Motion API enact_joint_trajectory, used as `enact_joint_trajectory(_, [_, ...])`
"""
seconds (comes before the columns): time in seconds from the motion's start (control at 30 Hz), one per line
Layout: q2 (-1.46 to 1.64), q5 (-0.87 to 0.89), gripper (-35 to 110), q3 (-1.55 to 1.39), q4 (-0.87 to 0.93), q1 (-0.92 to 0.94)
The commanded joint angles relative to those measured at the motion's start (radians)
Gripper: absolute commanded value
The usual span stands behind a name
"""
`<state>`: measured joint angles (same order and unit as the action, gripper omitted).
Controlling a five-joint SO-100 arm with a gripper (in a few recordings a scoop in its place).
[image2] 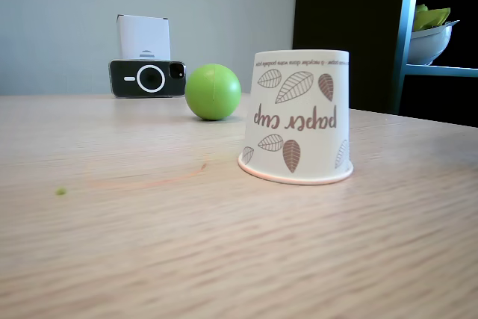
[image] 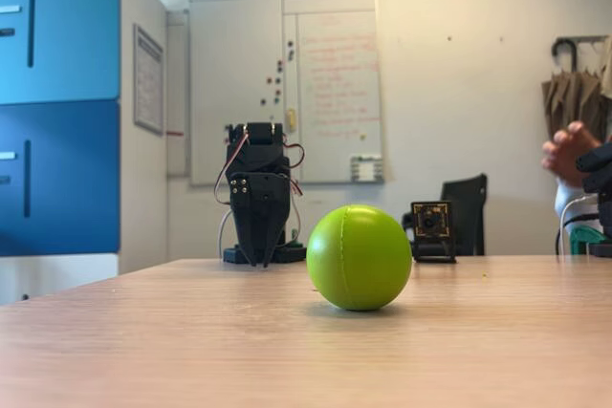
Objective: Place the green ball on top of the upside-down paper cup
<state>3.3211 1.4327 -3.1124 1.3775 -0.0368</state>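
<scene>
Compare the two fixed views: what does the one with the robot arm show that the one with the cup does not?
One fixed view shows the gripper hanging folded behind the ball, jaws together, and a whiteboard. The other fixed view shows the upside-down paper cup, a phone and a bowl on a shelf. Both fixed views show the green ball resting on the wooden table, not on the cup.

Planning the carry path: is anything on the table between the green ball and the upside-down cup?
Nothing: in a fixed view, only bare wooden table lies between the green ball and the paper cup, which stand apart.
</scene>
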Motion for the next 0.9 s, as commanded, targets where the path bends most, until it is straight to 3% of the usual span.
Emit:
enact_joint_trajectory(0.0, [0.003, -0.003, 0, 0.0, 0.011, 0.006])
enact_joint_trajectory(0.67, [0.002, 0.002, 0, 0.008, 0.005, -0.015])
enact_joint_trajectory(0.87, [-0.146, -0.026, 0, 0.23, 0.012, -0.032])
